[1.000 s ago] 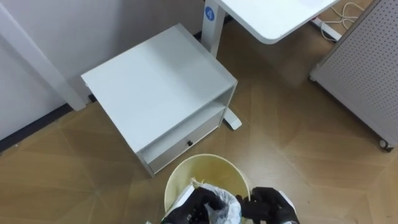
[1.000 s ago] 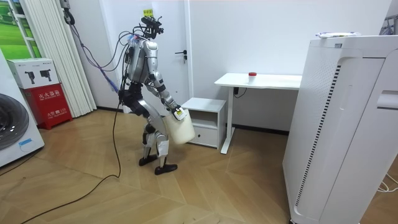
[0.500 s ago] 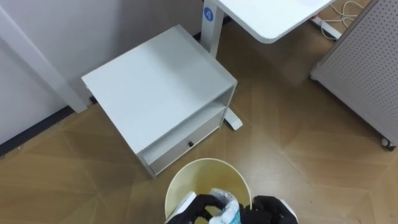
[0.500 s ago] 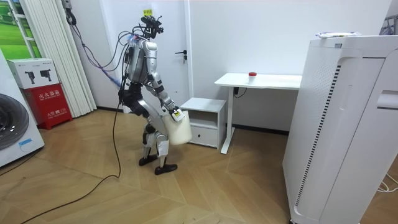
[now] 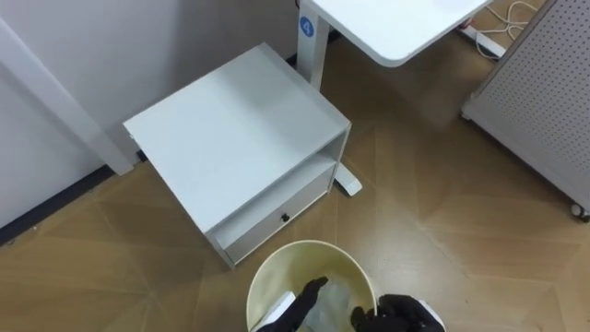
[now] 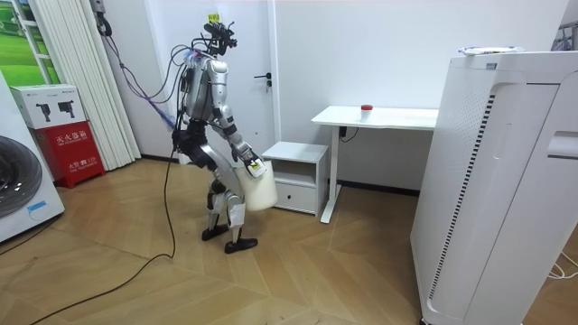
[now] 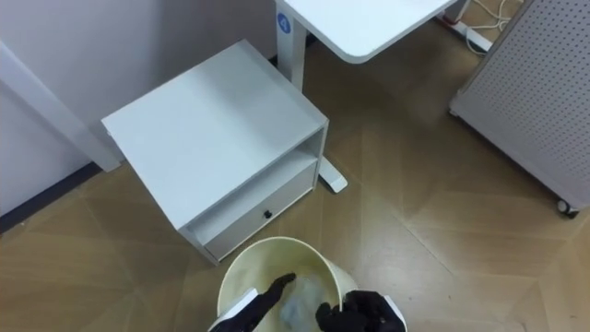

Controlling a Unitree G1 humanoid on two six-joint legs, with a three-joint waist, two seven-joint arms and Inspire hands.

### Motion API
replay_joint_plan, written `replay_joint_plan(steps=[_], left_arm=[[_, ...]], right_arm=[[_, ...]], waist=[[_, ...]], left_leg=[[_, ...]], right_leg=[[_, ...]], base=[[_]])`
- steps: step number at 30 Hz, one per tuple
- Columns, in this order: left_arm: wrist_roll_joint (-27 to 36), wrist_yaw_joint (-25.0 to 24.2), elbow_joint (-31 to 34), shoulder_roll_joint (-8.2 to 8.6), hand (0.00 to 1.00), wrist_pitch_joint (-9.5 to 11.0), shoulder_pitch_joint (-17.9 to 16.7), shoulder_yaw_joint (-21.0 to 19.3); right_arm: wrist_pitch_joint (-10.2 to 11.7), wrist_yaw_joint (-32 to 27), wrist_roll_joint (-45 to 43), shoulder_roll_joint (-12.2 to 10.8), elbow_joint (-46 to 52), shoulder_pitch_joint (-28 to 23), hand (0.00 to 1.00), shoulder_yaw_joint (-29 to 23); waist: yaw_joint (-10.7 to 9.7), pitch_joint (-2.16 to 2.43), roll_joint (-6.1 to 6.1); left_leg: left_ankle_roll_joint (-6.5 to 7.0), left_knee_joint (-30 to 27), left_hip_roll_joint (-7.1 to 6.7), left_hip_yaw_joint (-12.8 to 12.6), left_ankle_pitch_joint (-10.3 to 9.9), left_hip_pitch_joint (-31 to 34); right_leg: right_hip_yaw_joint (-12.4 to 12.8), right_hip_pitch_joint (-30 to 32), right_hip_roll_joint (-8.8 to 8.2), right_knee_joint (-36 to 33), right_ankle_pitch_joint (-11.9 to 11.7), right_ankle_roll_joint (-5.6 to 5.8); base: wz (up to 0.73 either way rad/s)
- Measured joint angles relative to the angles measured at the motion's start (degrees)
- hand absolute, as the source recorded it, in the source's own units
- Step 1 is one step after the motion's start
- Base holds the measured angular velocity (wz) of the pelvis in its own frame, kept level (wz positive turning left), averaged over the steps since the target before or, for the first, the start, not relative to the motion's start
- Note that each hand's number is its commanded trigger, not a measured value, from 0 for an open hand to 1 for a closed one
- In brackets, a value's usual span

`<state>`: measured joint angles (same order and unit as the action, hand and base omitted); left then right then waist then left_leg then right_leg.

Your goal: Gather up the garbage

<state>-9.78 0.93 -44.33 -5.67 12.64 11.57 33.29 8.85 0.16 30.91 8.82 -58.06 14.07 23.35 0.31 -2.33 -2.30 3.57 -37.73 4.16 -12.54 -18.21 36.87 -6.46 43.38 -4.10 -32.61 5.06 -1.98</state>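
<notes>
I stand in front of a low white cabinet and hold a cream bin (image 5: 304, 247) before me; the room view shows the bin (image 6: 256, 188) at hip height. My left hand (image 5: 300, 302) reaches over the bin's mouth with its fingers straight and nothing in them. A pale crumpled wrapper (image 5: 336, 300) lies inside the bin, just below those fingers. My right hand (image 5: 398, 315) is curled over the bin's right rim and holds it. In the right eye view the left hand (image 7: 263, 304) and the wrapper (image 7: 300, 309) stand the same way.
The white cabinet (image 5: 235, 138) with an open shelf and a drawer stands just beyond the bin. A white desk (image 5: 387, 23) and its leg foot (image 5: 347, 181) are at the upper right, a perforated white unit (image 5: 544, 101) on the far right. Wooden floor lies between.
My left hand has opened and let go of the wrapper, which has dropped down into the bin. The right hand has stayed on the rim.
</notes>
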Motion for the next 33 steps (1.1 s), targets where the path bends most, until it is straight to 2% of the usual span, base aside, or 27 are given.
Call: replay_joint_plan(steps=[5,8,11,15,18,21,23,24,26,27,28,31,33], left_arm=[[-0.6,-0.5,0.1,-1.28,0.00,0.8,-0.3,-0.6],[-4.7,-0.6,1.7,-2.82,0.00,0.8,-0.7,-0.9],[-5.5,-1.5,2.3,-3.97,0.00,1.2,-1.0,-1.0],[-5.7,-2.4,8.7,-7.46,0.00,1.4,-2.8,-1.8],[-8.2,-2.4,16.3,-9.59,0.00,1.6,-5.9,-4.7],[-10.2,-1.4,20.3,-9.51,0.00,3.3,-6.7,-7.4],[-11.1,-0.5,24.5,-9.49,0.00,3.7,-7.7,-9.5],[-11.1,1.1,27.0,-9.41,0.00,4.6,-8.5,-11.0],[-11.2,3.1,28.7,-8.84,0.00,6.1,-9.7,-13.0],[-11.2,4.6,28.9,-8.37,0.00,6.5,-10.3,-14.1],[-11.2,5.8,29.6,-8.03,0.00,6.5,-10.7,-15.6],[-11.2,8.2,33.2,-8.11,0.00,6.5,-11.3,-17.7],[-11.1,10.1,34.7,-7.86,0.00,6.9,-11.6,-18.5]], right_arm=[[0.0,0.2,0.0,0.8,-0.2,-0.8,1.00,-0.3],[0.0,0.8,-1.0,1.2,-0.5,-0.9,1.00,-2.7],[0.0,2.0,-0.3,3.6,-0.6,-0.9,1.00,-3.4],[0.0,2.5,-0.5,4.9,-0.7,-1.4,1.00,-6.8],[0.7,2.4,-2.9,4.8,2.2,-4.7,1.00,-10.0],[2.2,2.4,-5.2,4.7,3.4,-7.2,1.00,-11.3],[2.4,1.9,-5.7,4.8,5.9,-9.3,1.00,-11.4],[2.5,1.7,-5.8,4.8,7.3,-10.5,1.00,-11.6],[2.5,1.9,-5.8,4.7,7.6,-11.5,1.00,-11.6],[2.6,1.9,-5.7,4.7,7.6,-12.0,1.00,-11.6],[2.6,1.9,-5.6,4.6,8.0,-12.0,1.00,-11.6],[2.7,2.0,-5.4,4.5,10.1,-13.7,1.00,-11.6],[2.8,2.0,-5.4,4.5,10.6,-14.3,1.00,-11.6]], waist=[[-0.2,-0.05,0.00],[-0.6,-0.16,0.15],[-1.2,-0.35,0.79],[-2.1,-0.24,1.06],[-3.3,-0.10,1.28],[-3.5,0.27,1.85],[-3.7,0.64,2.34],[-3.6,0.67,2.37],[-3.0,0.84,2.58],[-2.6,1.16,2.92],[-2.6,1.40,3.26],[-3.2,1.49,3.35],[-3.1,1.60,3.12]], left_leg=[[-0.01,0.7,0.05,-0.4,0.0,-2.1],[-0.01,1.4,0.07,-0.6,0.0,-4.0],[0.01,3.5,-0.19,-1.1,0.0,-7.4],[-0.03,6.4,-0.97,-1.8,0.4,-11.6],[-0.01,8.7,-1.40,-2.5,0.4,-15.3],[-0.01,10.8,-1.58,-4.0,0.3,-19.7],[0.00,12.4,-1.49,-4.7,0.1,-21.9],[0.00,13.6,-1.38,-5.8,0.1,-23.7],[-0.16,15.4,-1.12,-7.5,0.0,-27.5],[-0.42,16.4,-0.80,-8.9,-0.1,-29.7],[-0.65,17.0,-0.58,-9.6,-0.4,-31.2],[-1.05,18.6,-0.28,-10.1,-0.4,-34.6],[-1.39,19.6,-0.36,-10.3,-0.3,-36.7]], right_leg=[[-0.1,-1.9,-0.01,0.9,0.0,0.01],[0.1,-3.7,0.12,1.6,0.0,0.10],[0.3,-6.8,0.16,3.2,-0.2,0.43],[1.0,-9.8,0.01,4.0,-0.1,0.87],[1.6,-12.5,0.16,4.6,0.6,1.39],[1.4,-15.7,0.46,5.9,0.6,1.52],[0.7,-17.6,0.54,7.0,0.6,1.54],[0.1,-18.9,0.47,7.6,0.6,1.55],[-1.8,-21.4,0.26,8.4,0.5,1.39],[-3.7,-23.0,0.31,9.0,0.2,0.95],[-4.7,-23.9,0.37,9.2,0.2,0.70],[-6.4,-26.9,0.63,10.1,0.4,0.27],[-6.3,-28.1,1.03,10.1,0.7,0.05]], base=[[-0.03],[-0.04],[-0.06],[-0.08],[-0.11],[-0.26],[-0.28],[-0.35],[-0.47],[-0.54],[-0.48],[-0.15],[-0.14]])
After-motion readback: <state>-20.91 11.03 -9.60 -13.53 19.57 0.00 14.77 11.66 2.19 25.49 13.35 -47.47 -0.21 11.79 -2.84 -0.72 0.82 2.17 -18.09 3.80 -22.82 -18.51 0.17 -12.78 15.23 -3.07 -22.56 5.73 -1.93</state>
